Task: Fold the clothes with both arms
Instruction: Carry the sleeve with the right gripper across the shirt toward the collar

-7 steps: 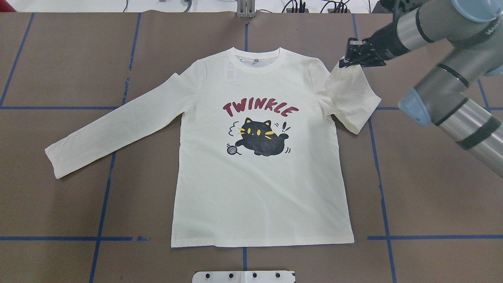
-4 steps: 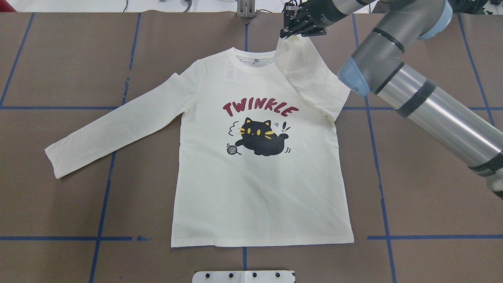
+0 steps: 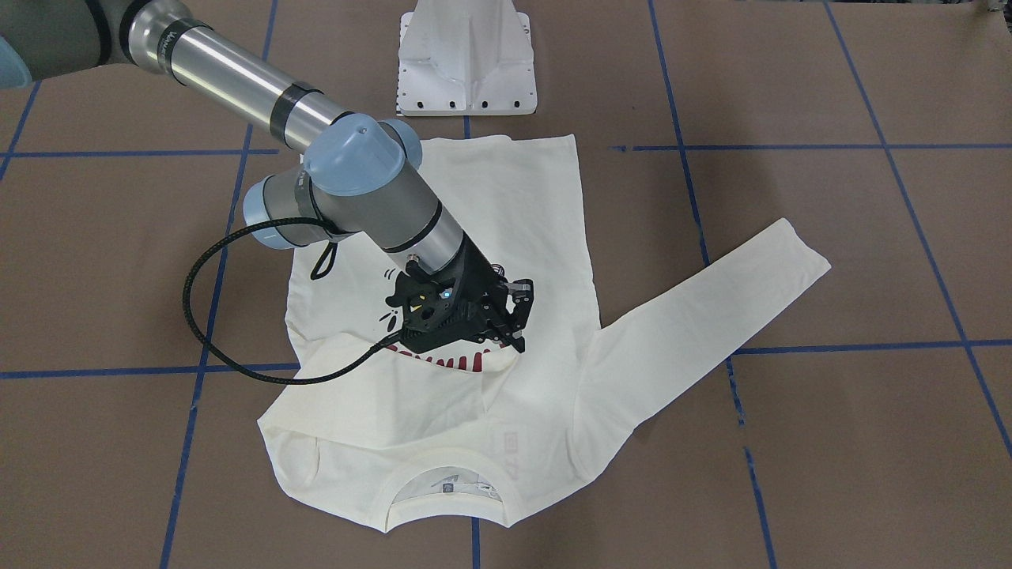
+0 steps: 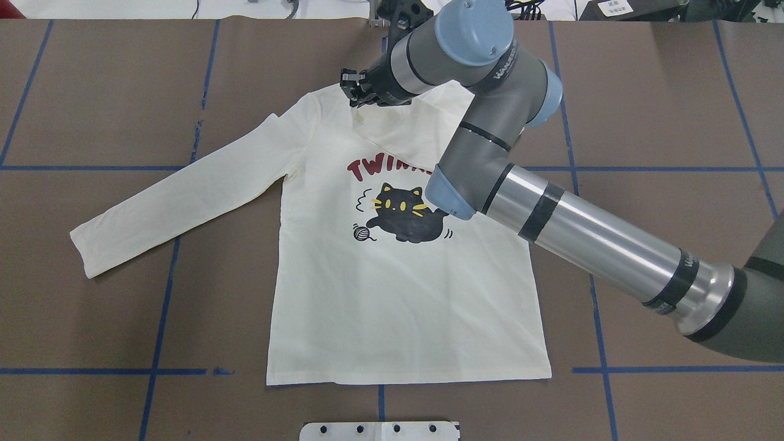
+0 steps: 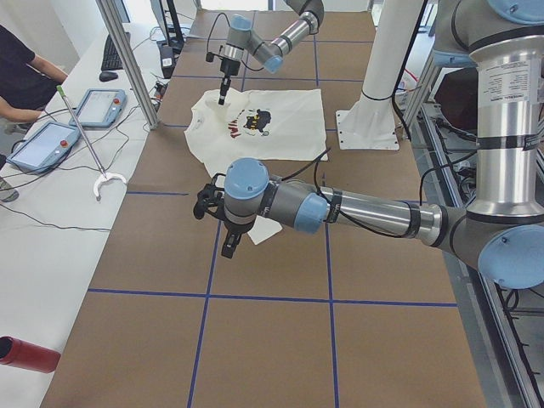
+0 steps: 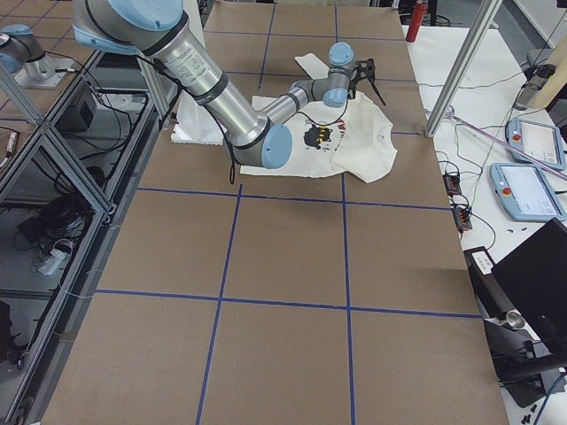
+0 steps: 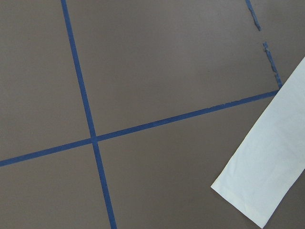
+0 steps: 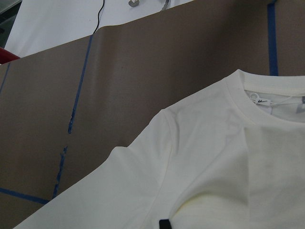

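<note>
You've got silver-grey tubes on the right arm (image 4: 588,239), light-blue joint caps (image 4: 474,24), black bands (image 4: 539,211), a braided black cable (image 3: 186,296) and black jaws.

Overhead: above one long side of the table (image 4: 92,337), looking forward and down; frames the whole T-shirt (image 4: 404,306)
Front-facing: opposite side, steeply down; same T-shirt, turned about
Side views: each table end, looking along it; distant
Left wrist: close, above the sleeve end (image 7: 257,191)
Right wrist: close, above the collar (image 8: 238,88)
</note>
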`<state>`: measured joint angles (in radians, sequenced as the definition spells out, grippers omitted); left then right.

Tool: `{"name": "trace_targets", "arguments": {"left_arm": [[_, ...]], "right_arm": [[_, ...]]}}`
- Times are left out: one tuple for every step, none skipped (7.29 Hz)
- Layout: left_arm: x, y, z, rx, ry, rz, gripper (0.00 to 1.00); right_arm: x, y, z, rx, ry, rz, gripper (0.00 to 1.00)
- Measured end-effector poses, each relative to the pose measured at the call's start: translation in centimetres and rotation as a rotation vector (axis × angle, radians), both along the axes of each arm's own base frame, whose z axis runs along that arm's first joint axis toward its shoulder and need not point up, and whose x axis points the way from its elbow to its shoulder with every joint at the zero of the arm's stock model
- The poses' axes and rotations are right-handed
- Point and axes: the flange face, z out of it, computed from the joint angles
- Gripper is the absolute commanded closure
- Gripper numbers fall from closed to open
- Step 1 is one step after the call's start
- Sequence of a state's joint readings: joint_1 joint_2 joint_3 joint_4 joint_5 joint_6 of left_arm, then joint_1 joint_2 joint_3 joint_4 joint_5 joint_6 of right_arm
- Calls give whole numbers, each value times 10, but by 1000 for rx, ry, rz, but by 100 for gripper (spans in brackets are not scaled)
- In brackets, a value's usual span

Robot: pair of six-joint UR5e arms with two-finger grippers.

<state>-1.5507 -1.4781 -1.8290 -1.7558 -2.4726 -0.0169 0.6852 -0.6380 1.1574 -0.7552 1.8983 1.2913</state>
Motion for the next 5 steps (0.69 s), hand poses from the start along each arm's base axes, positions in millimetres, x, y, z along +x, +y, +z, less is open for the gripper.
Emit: {"name": "trace_targets", "arguments": {"left_arm": [[0,0,1,-1,0,1,0],[1,0,1,-2,0,1,0],[1,0,2,-2,-1,1,0],[1,-1,2,-2,-1,1,0],[1,-1,4,-5,-2,2,0]], "right_arm": [[-15,3,-7,11,-2,10,1],[-40,6,-29,23,0,28,0],[-66,13,-48,35,9,57,0],[-82,19,-55,43,21,82,0],[-90,22,-56,45,31,94,0]]}}
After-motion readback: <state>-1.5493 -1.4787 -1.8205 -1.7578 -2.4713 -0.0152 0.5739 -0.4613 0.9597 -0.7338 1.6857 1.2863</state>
